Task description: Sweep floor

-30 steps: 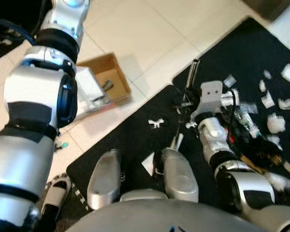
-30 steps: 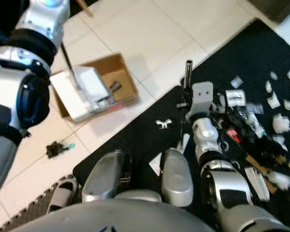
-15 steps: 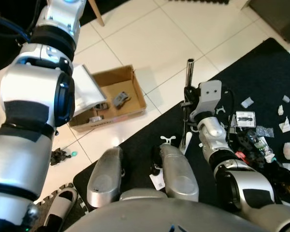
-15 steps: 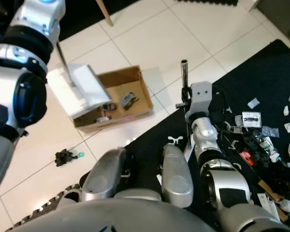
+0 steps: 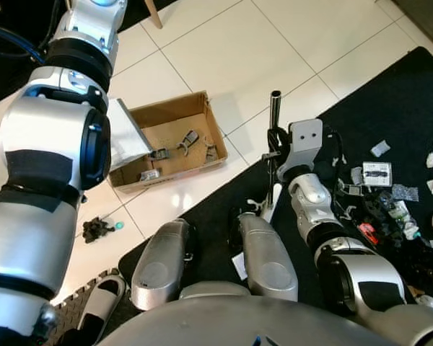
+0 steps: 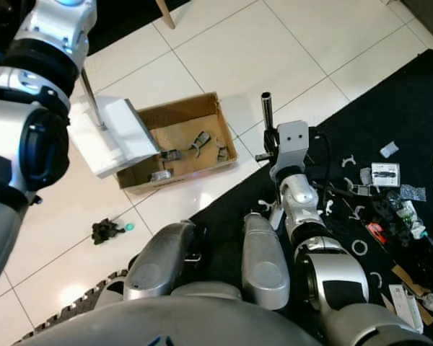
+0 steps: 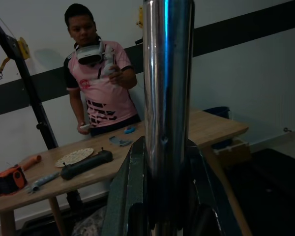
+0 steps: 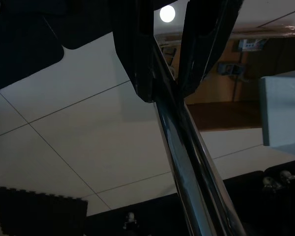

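My left gripper (image 7: 167, 194) is shut on a shiny metal pole (image 6: 92, 97) that carries a white dustpan (image 6: 119, 133), held tilted over the left end of a brown cardboard box (image 5: 166, 170). Several small grey scraps (image 5: 187, 138) lie inside the box. Over the edge of a black mat (image 5: 390, 94), my right gripper (image 5: 274, 148) is shut on the broom's upright metal handle (image 5: 275, 115). White and mixed litter (image 5: 379, 174) is strewn over the mat to my right.
White tiled floor (image 5: 224, 50) spreads ahead. A small black clump with a teal bit (image 5: 97, 229) lies on the tiles at left. A slipper (image 5: 101, 310) rests on a foam mat near my left foot. In the left wrist view a person (image 7: 101, 86) stands behind a wooden table (image 7: 103, 169).
The camera has swung, so the box sits nearer the middle and the litter has slid right. More scraps show in the box. Both grips are unchanged.
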Motion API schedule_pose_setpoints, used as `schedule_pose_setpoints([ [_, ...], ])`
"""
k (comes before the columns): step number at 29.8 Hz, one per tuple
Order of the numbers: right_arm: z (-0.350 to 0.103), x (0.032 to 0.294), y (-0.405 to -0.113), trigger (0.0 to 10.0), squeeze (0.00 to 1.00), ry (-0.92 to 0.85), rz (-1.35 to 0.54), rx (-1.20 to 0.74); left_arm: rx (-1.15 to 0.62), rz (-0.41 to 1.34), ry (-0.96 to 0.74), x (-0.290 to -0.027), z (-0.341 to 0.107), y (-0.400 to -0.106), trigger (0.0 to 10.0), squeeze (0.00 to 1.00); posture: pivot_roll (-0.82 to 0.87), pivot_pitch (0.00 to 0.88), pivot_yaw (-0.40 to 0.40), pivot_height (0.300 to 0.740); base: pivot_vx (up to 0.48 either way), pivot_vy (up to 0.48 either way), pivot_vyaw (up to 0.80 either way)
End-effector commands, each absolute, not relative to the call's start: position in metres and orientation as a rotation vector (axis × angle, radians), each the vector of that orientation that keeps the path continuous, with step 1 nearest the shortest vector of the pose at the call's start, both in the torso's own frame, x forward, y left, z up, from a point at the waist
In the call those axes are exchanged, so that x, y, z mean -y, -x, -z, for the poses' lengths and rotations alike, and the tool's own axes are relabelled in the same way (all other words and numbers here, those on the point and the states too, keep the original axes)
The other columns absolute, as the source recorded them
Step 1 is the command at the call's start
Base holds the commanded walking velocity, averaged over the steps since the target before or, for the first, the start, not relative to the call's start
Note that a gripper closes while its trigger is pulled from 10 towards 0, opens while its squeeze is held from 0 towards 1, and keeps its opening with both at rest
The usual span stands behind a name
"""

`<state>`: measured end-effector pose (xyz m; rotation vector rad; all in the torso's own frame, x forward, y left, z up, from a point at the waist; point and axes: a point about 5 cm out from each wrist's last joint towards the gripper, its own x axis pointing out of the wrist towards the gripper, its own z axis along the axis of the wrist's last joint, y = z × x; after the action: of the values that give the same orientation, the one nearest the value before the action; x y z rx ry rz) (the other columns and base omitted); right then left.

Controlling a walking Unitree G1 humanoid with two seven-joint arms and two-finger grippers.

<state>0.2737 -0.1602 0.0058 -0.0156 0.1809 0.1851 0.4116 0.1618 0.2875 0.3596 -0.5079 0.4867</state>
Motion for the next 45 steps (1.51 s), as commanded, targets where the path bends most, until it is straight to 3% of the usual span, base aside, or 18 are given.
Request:
schedule_pose_setpoints([
  [1,-0.003,0.162,-0.27,10.0,0.0,0.009,-0.172,-0.186,0.55,-0.452,-0.409,-0.158,-0.291,-0.411,10.0,0.0,-0.04,0.118,0.014,0.74,0.0,0.0,0.0],
  [13,-0.011,0.16,-0.277,10.0,0.0,-0.002,-0.168,-0.142,0.649,-0.411,-0.413,-0.156,-0.299,-0.406,10.0,0.0,-0.03,0.123,0.015,0.74,0.0,0.0,0.0],
  [21,-0.041,0.156,-0.297,10.0,0.0,-0.026,-0.153,0.007,0.727,-0.384,-0.403,-0.153,-0.308,-0.401,10.0,0.0,-0.03,0.125,0.022,0.74,0.0,0.0,0.0],
  [29,-0.05,0.148,-0.302,10.0,0.0,-0.048,-0.168,0.049,0.768,-0.233,-0.411,-0.137,-0.273,-0.389,10.0,0.0,-0.03,0.127,0.025,0.74,0.0,0.0,0.0],
  [45,-0.056,0.15,-0.306,10.0,0.0,-0.047,-0.176,0.064,0.8,-0.238,-0.415,-0.142,-0.271,-0.382,10.0,0.0,-0.02,0.114,0.016,0.74,0.0,0.0,0.0],
])
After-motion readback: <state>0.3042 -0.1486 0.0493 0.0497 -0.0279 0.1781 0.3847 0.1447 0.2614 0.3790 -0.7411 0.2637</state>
